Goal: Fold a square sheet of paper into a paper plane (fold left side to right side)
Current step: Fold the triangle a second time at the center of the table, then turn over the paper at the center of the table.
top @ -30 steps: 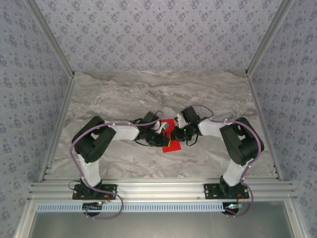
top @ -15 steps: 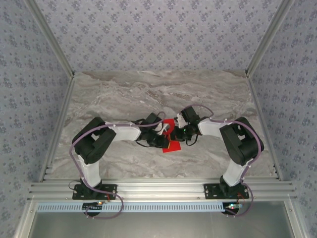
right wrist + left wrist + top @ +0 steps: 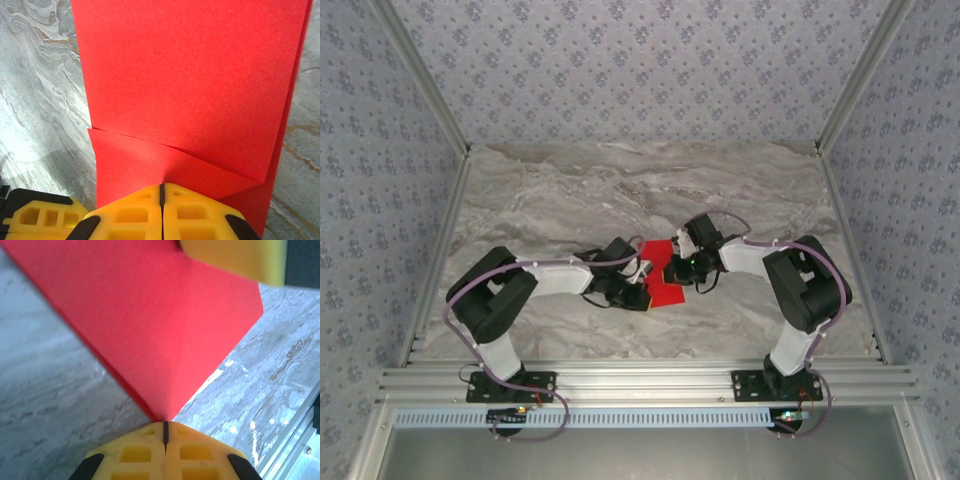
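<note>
Reaching inward with left arm [image 3: 552, 272] and right arm [image 3: 752, 257], elbows bent, wrists nearly meeting. Clamped tight at left gripper [image 3: 165, 426] and right gripper [image 3: 161, 188], seemingly pinching paper [image 3: 190, 75] at corner and edge.

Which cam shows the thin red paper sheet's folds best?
Right wrist: the thin red paper sheet fills most of the frame, its folded flap edge and stacked layers at the right side sharp. Left wrist gives one creased corner, close up. Top external gives a small, partly hidden red patch.
</note>
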Action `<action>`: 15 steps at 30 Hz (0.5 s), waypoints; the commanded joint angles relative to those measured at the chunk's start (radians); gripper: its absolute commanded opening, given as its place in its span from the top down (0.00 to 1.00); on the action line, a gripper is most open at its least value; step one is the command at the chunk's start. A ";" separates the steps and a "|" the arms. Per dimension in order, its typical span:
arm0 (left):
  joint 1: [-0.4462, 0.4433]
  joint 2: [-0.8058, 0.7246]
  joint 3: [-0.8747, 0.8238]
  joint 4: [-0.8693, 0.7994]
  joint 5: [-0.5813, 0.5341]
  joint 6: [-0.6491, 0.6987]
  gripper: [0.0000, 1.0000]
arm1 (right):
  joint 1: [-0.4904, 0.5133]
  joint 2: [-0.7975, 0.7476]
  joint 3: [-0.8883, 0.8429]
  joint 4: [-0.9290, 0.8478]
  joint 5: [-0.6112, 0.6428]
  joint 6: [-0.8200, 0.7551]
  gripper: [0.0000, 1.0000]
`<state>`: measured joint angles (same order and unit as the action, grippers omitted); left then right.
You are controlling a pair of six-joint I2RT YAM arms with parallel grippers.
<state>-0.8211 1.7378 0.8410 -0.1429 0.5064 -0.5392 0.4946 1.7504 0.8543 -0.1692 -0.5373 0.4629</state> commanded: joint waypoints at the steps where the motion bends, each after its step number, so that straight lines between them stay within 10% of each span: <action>1: -0.009 -0.048 -0.045 -0.110 -0.018 0.001 1.00 | -0.013 0.033 -0.003 -0.056 0.059 -0.012 0.96; 8: 0.087 -0.171 -0.092 0.015 0.043 -0.066 0.94 | -0.012 -0.076 -0.005 0.032 0.006 -0.004 0.85; 15: 0.146 -0.185 -0.087 0.230 0.084 -0.136 0.57 | -0.048 -0.289 -0.080 0.058 0.090 -0.005 0.51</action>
<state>-0.6804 1.5528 0.7452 -0.0326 0.5472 -0.6361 0.4644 1.5280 0.8066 -0.1215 -0.4992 0.4637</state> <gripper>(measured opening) 0.406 0.471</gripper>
